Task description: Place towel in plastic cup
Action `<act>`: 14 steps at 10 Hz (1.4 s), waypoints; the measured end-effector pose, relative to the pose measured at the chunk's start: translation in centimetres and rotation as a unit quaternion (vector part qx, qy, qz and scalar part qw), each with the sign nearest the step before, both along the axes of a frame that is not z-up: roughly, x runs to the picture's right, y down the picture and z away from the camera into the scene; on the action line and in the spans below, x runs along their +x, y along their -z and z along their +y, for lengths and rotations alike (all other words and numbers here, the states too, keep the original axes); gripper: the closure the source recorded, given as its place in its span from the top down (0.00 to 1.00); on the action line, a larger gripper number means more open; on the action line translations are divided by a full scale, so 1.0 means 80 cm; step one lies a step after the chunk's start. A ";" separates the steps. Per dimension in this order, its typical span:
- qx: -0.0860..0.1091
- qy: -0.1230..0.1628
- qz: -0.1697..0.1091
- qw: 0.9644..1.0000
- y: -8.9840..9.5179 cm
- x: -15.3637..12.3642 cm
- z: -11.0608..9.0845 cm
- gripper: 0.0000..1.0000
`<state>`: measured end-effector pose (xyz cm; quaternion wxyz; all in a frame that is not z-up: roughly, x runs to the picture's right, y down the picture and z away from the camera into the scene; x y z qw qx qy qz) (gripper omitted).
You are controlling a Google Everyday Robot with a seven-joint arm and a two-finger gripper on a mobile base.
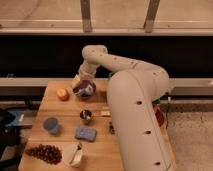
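My gripper (78, 82) is at the back of the wooden table (112, 155), low over the left edge of a dark purple, bowl-like thing with a white patch (85, 89). I cannot tell if it touches it. A blue folded cloth-like pad (85, 133), possibly the towel, lies flat near the table's middle front. A grey-blue plastic cup (51, 125) stands upright to its left. My white arm (135, 100) covers the table's right side.
An orange fruit (62, 94) sits left of the purple thing. A small metal cup (86, 116) stands mid-table with a tan bar (105, 113) beside it. Dark grapes (44, 152) and a white bowl (73, 154) are at the front left.
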<state>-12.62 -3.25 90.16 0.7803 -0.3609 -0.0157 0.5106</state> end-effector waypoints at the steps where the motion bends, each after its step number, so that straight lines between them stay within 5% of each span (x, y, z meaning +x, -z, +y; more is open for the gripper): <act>1: -0.007 -0.001 -0.002 1.000 -0.004 -0.002 0.007 0.80; 8: -0.060 -0.028 0.000 0.998 -0.034 0.014 0.051 0.77; 14: -0.066 -0.043 -0.005 0.997 -0.038 0.013 0.055 0.20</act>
